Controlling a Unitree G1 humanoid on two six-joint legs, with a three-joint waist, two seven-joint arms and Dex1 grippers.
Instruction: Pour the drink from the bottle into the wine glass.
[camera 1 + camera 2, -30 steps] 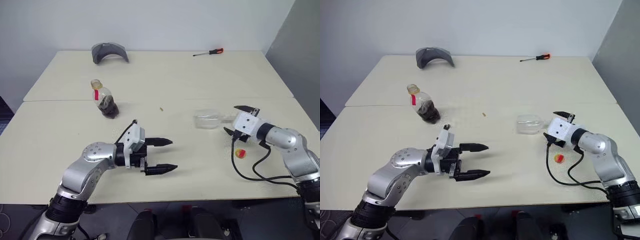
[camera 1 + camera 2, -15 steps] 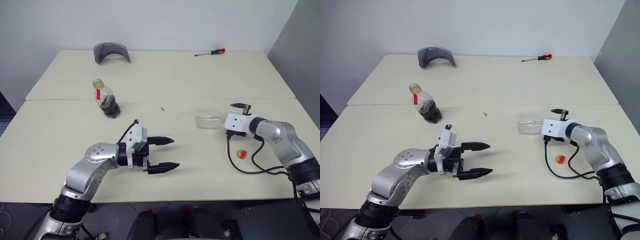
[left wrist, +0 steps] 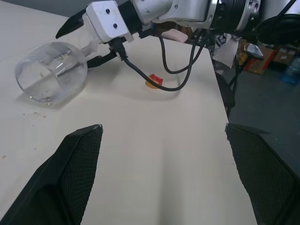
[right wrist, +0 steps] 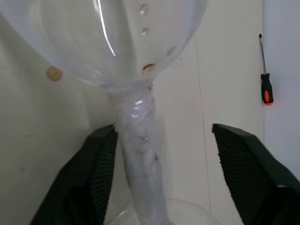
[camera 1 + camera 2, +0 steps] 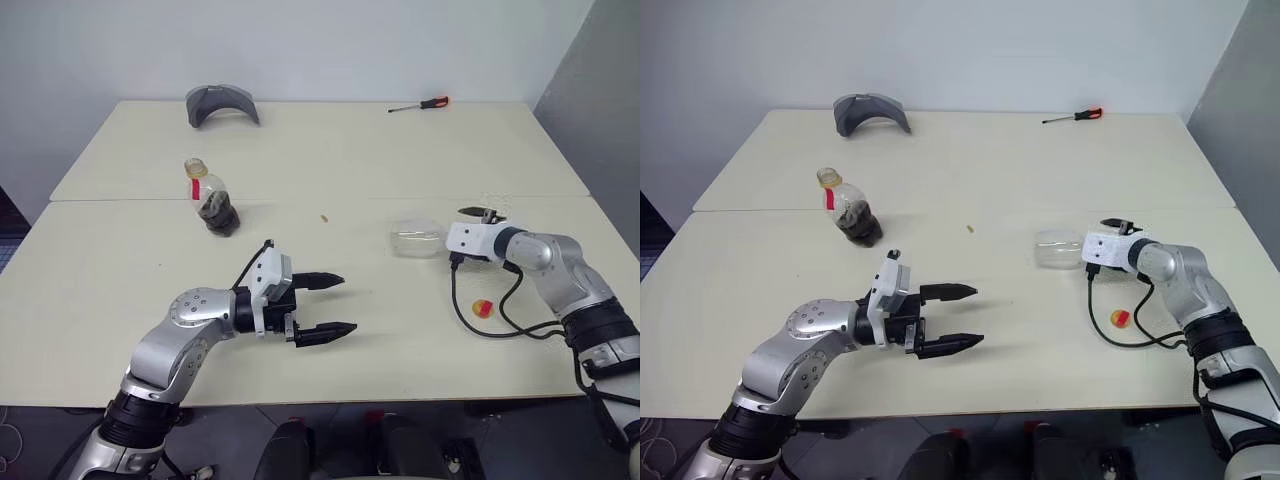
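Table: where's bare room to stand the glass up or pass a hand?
Widest bare patch: mid table, between the grey curved piece, the screwdriver and the bottle. The near left corner is bare too. Crowded near right: the wine glass lies on its side, the right tool astride its stem, cap and cable beside it.

Clear wine glass, red-labelled bottle, cream table

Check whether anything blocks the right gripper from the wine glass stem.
Nothing visible does. The wine glass lies on its side on the table, and the right gripper already straddles the stem, one finger on each side, not yet closed on it. The cap lies apart, nearer the robot.
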